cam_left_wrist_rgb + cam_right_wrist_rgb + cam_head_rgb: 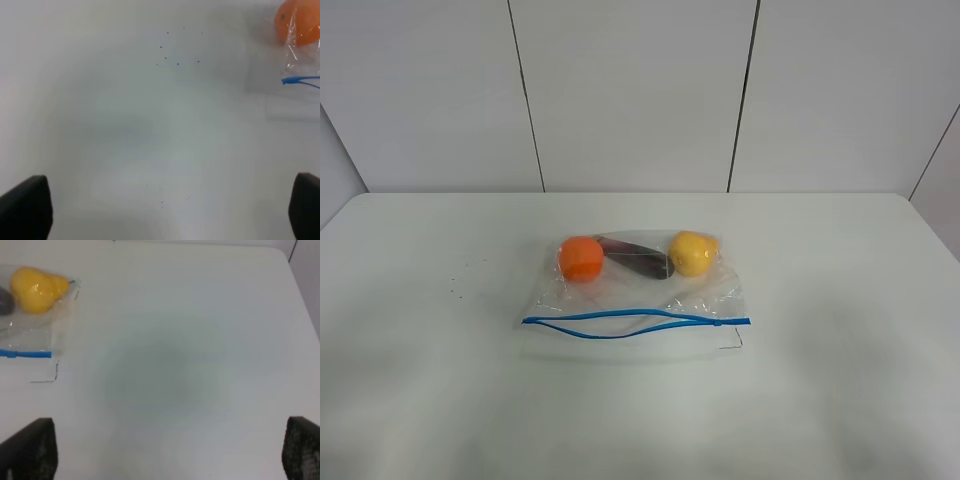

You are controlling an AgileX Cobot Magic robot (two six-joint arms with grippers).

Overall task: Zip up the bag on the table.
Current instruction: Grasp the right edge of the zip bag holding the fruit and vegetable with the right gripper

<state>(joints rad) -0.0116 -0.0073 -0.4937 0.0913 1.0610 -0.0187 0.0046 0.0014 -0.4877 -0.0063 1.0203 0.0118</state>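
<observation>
The clear bag (pixel 635 296) lies flat in the middle of the white table (pixel 840 300). Its blue zipper strip (pixel 635 323) runs along the near edge, and its two blue lines stand apart over most of the length. An orange fruit (pixel 581 258), a dark purple one (pixel 638 257) and a yellow one (pixel 693 253) show through it. Neither arm shows in the high view. My left gripper (pixel 165 210) is open and empty over bare table, left of the bag's corner (pixel 302 60). My right gripper (pixel 170 450) is open and empty, right of the bag (pixel 35 325).
A few small dark specks (pixel 170 50) mark the table left of the bag. A grey panelled wall (pixel 640 90) stands behind the table's far edge. The table's right edge (pixel 300 295) shows in the right wrist view.
</observation>
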